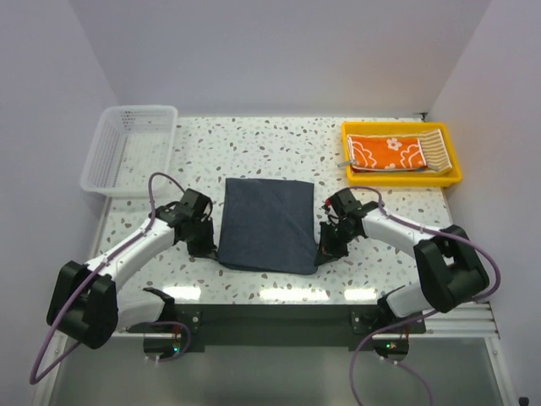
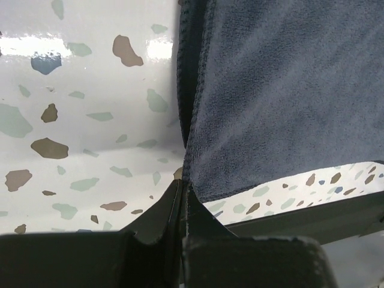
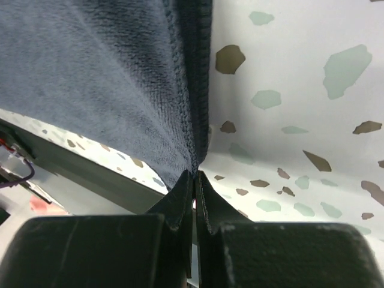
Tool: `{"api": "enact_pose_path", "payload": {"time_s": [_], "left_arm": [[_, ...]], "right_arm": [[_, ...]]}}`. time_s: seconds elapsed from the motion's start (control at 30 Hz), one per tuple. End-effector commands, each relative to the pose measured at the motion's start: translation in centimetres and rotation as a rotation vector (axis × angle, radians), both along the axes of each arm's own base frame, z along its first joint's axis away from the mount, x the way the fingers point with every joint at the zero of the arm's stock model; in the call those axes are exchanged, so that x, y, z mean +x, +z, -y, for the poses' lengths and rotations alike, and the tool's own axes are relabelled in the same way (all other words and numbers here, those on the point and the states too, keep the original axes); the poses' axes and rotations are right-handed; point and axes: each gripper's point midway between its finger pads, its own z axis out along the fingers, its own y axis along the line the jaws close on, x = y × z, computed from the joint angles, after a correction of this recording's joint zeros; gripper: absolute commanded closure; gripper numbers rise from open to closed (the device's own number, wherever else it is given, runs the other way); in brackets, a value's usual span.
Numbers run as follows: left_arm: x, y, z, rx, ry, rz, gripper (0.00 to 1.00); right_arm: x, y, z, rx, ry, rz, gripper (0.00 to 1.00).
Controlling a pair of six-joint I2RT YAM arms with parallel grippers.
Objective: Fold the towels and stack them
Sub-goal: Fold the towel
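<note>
The dark blue-grey towel (image 1: 266, 224) is folded double on the surface (image 1: 254, 144), between the two tools. The left tool (image 2: 183, 187) is closed tight, with the towel's near left corner pinched in it. The right tool (image 3: 195, 175) is likewise closed tight, and the near right corner is nipped in it at the hemmed edge.

The cloth is judged to be light, soft and limp, so it can be expected to drape and sag wherever it is not supported. Little slipping is expected, given the thick pile. A hold at both near corners, as taken here, is thought best, so that the edge between them can be kept taut and carried over evenly.

Beyond the right tool, an orange towel (image 1: 385, 152) and a striped towel (image 1: 433, 145) are seen lying in the yellow tray (image 1: 401, 179).
</note>
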Motion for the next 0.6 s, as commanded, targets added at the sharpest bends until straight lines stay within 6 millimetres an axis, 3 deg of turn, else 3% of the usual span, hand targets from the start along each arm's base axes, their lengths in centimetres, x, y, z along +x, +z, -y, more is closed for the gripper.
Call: {"api": "enact_pose_path", "payload": {"time_s": [0.0, 0.23, 0.33, 0.43, 0.57], "left_arm": [[0.1, -0.5, -0.1, 0.004, 0.026, 0.011, 1.0], [-1.5, -1.5, 0.6, -0.029, 0.016, -0.025, 1.0], [-2.0, -1.9, 0.8, -0.034, 0.009, -0.033, 0.98], [-2.3, -1.9, 1.1, -0.048, 0.002, -0.035, 0.87], [-1.9, -0.6, 1.4, -0.066, 0.01, -0.005, 0.69]], "right_arm": [[0.4, -1.1, -0.1, -0.011, -0.002, 0.013, 1.0], [0.6, -1.8, 0.4, -0.05, 0.008, 0.018, 1.0], [1.0, -1.7, 0.5, -0.061, 0.01, 0.029, 0.93], [1.4, -1.2, 0.6, -0.073, 0.013, 0.055, 0.8], [2.3, 1.0, 1.0, -0.09, 0.025, 0.122, 0.56]]}}
